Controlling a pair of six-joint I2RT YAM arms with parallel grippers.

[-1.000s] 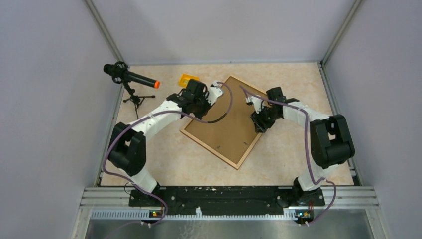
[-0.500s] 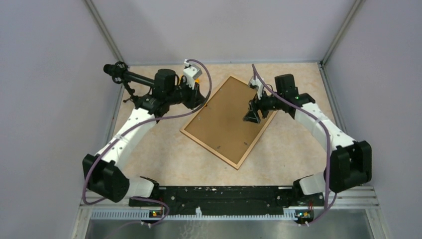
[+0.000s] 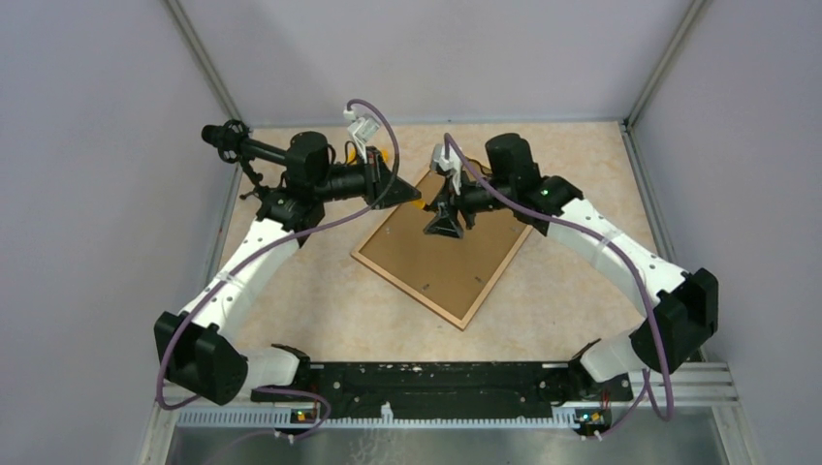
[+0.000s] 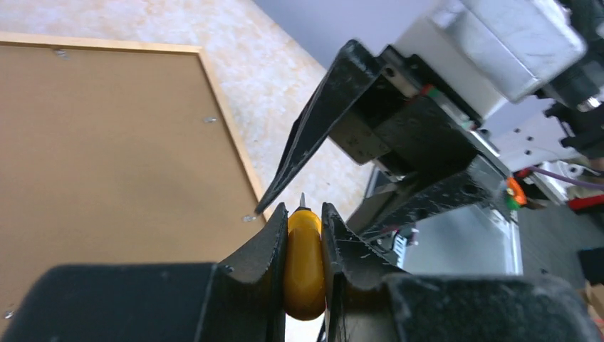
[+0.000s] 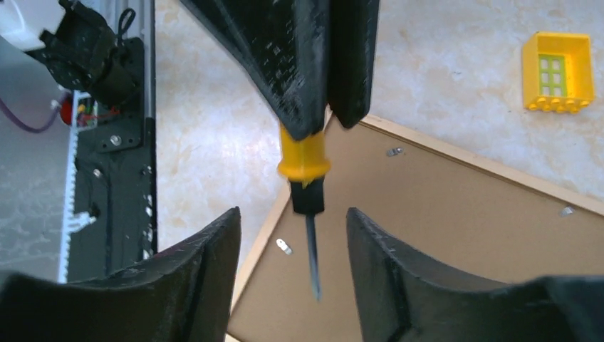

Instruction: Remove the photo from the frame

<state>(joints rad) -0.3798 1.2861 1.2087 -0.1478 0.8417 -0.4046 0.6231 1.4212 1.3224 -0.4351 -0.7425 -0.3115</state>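
The frame (image 3: 441, 257) lies back up on the table, its brown fibreboard back (image 5: 456, 235) and narrow wooden rim showing. The photo is hidden under that back. My left gripper (image 4: 304, 208) is shut on the yellow handle of a screwdriver (image 4: 305, 263), held above the frame's far corner (image 3: 402, 191). My right gripper (image 5: 292, 214) faces it, open, with the screwdriver's thin shaft (image 5: 312, 256) between its fingers and touching neither. In the top view the right gripper (image 3: 441, 225) hangs over the frame's far end.
Small metal tabs (image 5: 283, 246) sit along the edges of the frame's back. A yellow toy block (image 5: 557, 71) lies on the table beyond the frame. A toy telescope on a small tripod (image 3: 254, 153) stands at the far left. Grey walls enclose the table.
Both arms lifted off the frame's edges and swung toward each other above its far end. The left gripper brought the screwdriver along, and its shaft now lies between the right gripper's open fingers.
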